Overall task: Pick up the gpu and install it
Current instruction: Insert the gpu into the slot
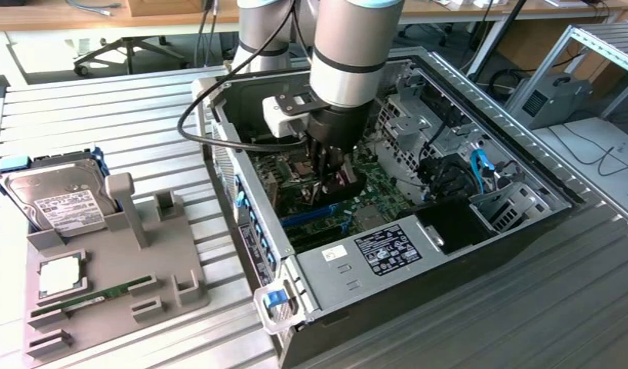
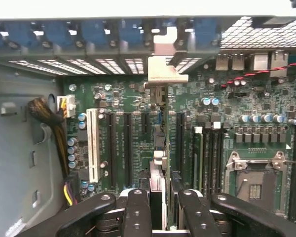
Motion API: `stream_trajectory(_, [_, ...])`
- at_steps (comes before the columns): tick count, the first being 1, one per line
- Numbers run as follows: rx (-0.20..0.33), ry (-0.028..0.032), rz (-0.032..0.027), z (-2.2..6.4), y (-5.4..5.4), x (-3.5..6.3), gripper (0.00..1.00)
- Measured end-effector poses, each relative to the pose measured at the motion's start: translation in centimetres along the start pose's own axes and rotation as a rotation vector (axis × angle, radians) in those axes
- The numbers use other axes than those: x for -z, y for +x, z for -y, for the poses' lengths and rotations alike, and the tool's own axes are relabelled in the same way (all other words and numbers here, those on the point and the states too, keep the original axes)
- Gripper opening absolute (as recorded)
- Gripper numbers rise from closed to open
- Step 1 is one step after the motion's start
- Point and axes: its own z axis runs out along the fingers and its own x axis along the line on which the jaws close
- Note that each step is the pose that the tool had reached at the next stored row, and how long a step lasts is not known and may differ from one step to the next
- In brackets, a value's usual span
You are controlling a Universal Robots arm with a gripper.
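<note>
I am seeing the open computer case (image 1: 396,261) lying on the slatted table (image 1: 139,100), the arm reaching down into it. Near the table's edge at the exterior view's left, a grey holder tray (image 1: 119,269) is carrying the silver hard drive (image 1: 59,201) and a green memory stick (image 1: 93,296). Inside the case, a white slot (image 2: 92,145), black slots (image 2: 129,148) and a bundled cable (image 2: 47,118) are crowding the motherboard (image 2: 237,98). The gripper (image 2: 158,202) is pinching the gpu (image 2: 158,163) edge-on between its fingers (image 2: 137,207); the card is standing upright over the board, its silver bracket (image 2: 165,74) meeting the case's rear wall. I am finding the card's lower edge hidden, so I cannot tell whether it is seated.
</note>
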Motion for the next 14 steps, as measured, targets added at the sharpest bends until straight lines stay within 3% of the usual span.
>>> stream_trajectory(14, [0.000, 0.0000, -0.0003, -0.88, 0.25, -0.42, 0.27])
